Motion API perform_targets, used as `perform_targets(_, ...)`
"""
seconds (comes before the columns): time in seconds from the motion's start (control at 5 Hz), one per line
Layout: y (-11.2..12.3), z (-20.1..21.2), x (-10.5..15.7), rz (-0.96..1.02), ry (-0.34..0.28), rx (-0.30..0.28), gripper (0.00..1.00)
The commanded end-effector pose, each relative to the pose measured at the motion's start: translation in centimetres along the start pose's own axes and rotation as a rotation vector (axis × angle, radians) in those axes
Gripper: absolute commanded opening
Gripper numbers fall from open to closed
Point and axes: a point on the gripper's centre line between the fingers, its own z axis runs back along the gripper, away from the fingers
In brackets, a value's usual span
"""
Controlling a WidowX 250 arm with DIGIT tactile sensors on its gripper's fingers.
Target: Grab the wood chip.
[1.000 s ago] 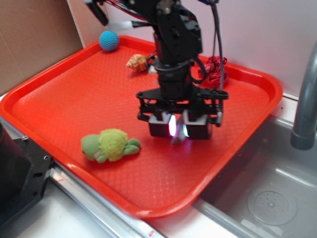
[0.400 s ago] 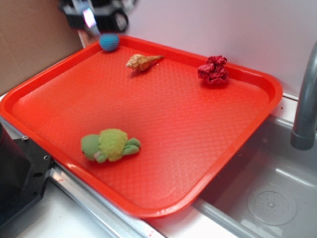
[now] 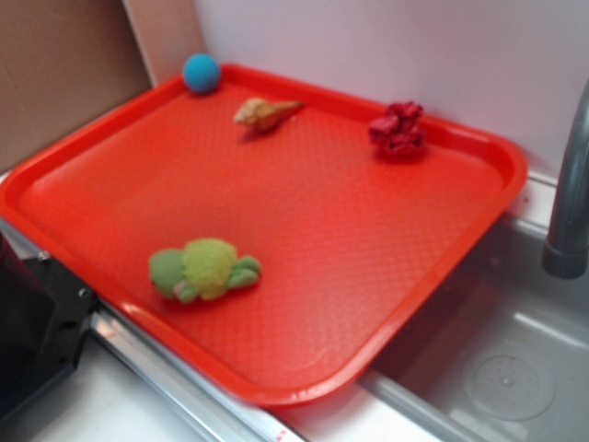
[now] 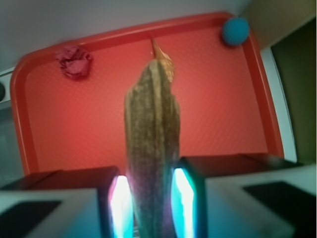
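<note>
Four loose things lie on the red tray in the exterior view, and no arm shows there. Going left to right: a green plush toy rests near the tray's front left edge; a blue ball sits in the far left corner, touching the raised rim; a tan spiral shell lies beside it toward the middle of the far side, its pointed end aimed right; a crumpled red wad sits near the far right rim, well apart from the shell. To the right of the tray is a grey metal sink with a grey faucet pipe rising at the frame's edge. The wrist view looks down on the same tray from high above, with the red wad at upper left and the blue ball at upper right. In the middle of that view the wood chip stands up lengthwise, streaky grey-brown with a jagged top, lifted clear of the tray. The gripper has its jaws pinching the chip's lower end, with a glowing pad pressed against each side. The shell's tip peeks out just behind the chip's top.
</note>
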Motion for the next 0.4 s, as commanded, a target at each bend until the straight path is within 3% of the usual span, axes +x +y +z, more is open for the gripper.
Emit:
perform_targets(0.0,0.81,0.31,2.19,-0.027,-0.038,-0.030,0.00)
perform_targets(0.2,0.40,0.35,2.07,-0.037,-0.052,-0.035,0.00)
